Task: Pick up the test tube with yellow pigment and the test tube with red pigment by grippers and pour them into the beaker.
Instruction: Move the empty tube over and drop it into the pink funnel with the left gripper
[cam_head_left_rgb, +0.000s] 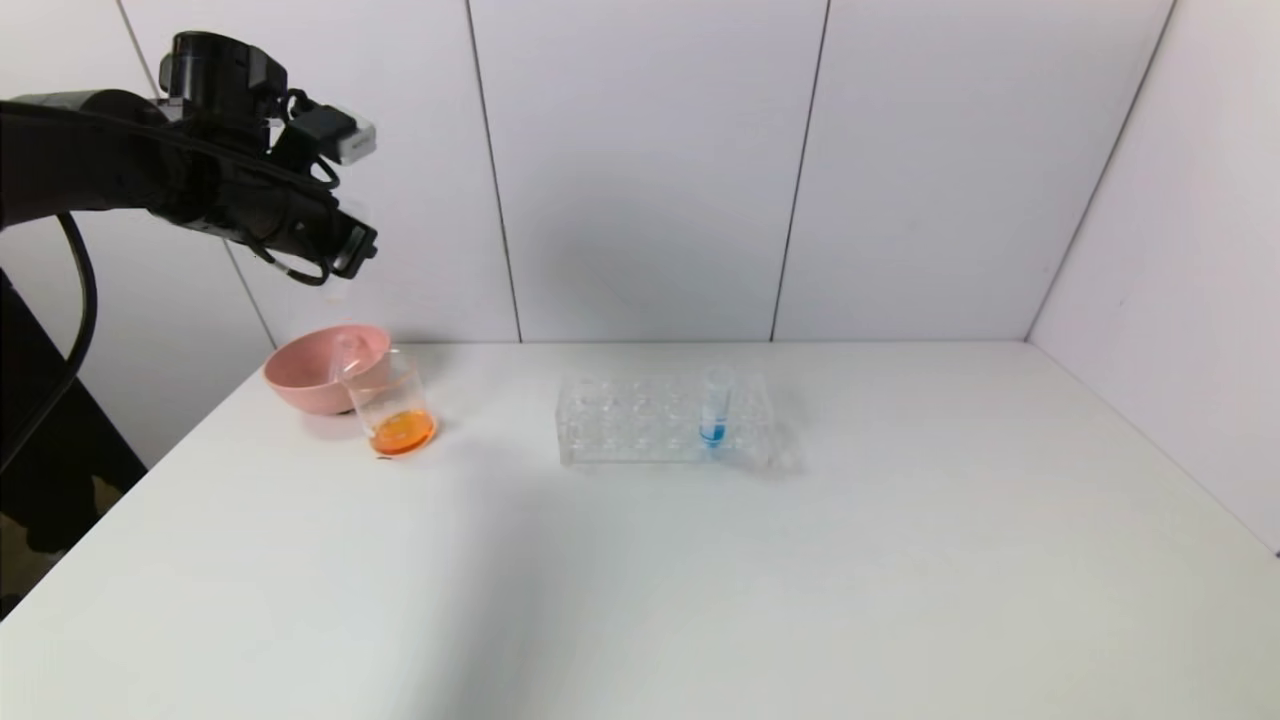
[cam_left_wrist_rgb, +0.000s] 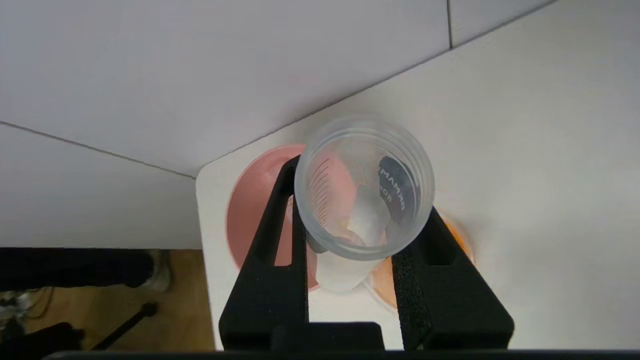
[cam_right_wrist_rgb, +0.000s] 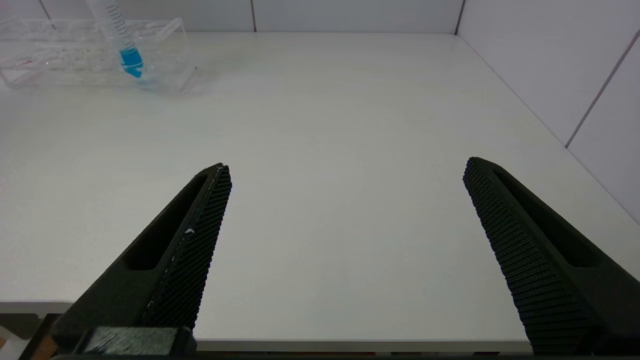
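Hovering high above the beaker (cam_head_left_rgb: 395, 410), which held orange liquid beside the bowl (cam_head_left_rgb: 305, 375), the left gripper (cam_head_left_rgb: 355, 245) clenched an empty-looking tube (cam_left_wrist_rgb: 364, 200), so pouring seemed done and discarding it next; the right gripper (cam_right_wrist_rgb: 345, 170) sat parked, spread wide.

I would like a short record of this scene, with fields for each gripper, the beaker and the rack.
Left gripper: shut on a clear test tube that looks empty, raised above the pink bowl
Right gripper: open, low over the table, holding nothing
Beaker: orange liquid at the bottom
Rack: one tube with blue liquid
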